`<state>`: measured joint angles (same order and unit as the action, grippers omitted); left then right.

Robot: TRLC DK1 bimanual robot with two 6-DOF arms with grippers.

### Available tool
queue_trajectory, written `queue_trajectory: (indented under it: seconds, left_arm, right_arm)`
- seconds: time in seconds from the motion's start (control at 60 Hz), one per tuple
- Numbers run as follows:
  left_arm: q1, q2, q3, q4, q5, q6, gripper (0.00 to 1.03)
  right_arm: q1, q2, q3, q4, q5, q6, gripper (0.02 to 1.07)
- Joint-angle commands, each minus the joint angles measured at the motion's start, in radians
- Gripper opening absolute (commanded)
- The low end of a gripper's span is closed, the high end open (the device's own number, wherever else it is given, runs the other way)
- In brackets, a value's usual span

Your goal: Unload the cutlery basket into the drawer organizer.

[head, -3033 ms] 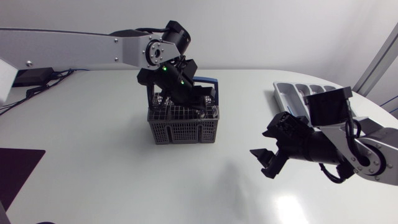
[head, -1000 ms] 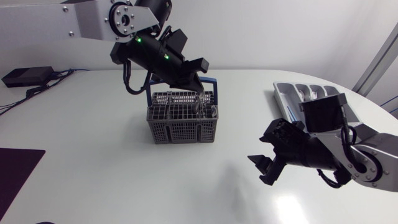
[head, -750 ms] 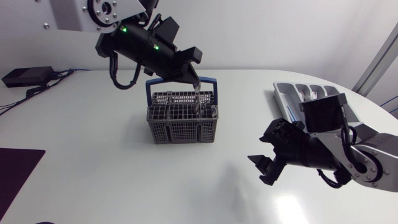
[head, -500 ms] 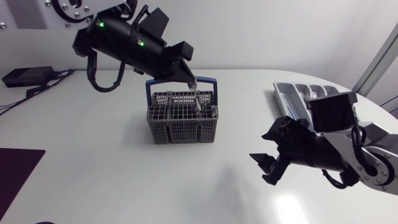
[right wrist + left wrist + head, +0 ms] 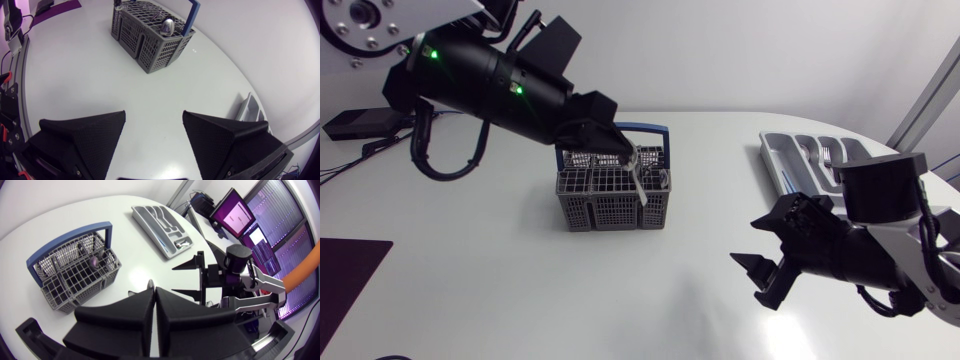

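Observation:
The grey cutlery basket [image 5: 613,200] with a blue handle stands mid-table and still holds cutlery, among it a spoon [image 5: 167,23]. My left gripper [image 5: 620,150] hangs well above the basket, shut on a slim silver piece of cutlery [image 5: 634,172] that dangles from its tips over the basket. In the left wrist view its fingers [image 5: 154,285] are pressed together and hide most of the piece. The grey drawer organizer [image 5: 790,150] lies at the far right with cutlery in its slots. My right gripper [image 5: 758,280] hovers open over bare table, right of the basket and in front of the organizer.
The basket [image 5: 75,275] and the organizer [image 5: 160,222] are far apart with white table between them. The table's rounded edge runs close behind the organizer [image 5: 247,107].
My left arm has risen out of the basket and drawn back to the left, lifting the silver piece. My right arm has drifted slightly right and toward the front edge, still open.

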<state>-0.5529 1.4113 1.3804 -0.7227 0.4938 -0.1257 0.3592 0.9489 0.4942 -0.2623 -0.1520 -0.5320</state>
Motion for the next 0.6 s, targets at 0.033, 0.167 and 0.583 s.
queue_trajectory:
  seconds: [0.033, 0.167, 0.583]
  left_arm:
    - [-0.038, -0.034, -0.058, -0.011, 0.014, 0.037, 0.04]
    - [-0.078, -0.038, -0.093, -0.009, 0.014, 0.052, 0.04]
    - [-0.162, 0.0, -0.156, 0.0, 0.015, 0.103, 0.04]
  right_arm:
    - [0.007, -0.035, -0.028, -0.026, 0.0, -0.01, 0.85]
    - [-0.002, -0.067, -0.031, -0.054, -0.015, -0.011, 0.85]
    - [-0.051, -0.168, -0.028, -0.175, -0.133, -0.028, 0.85]
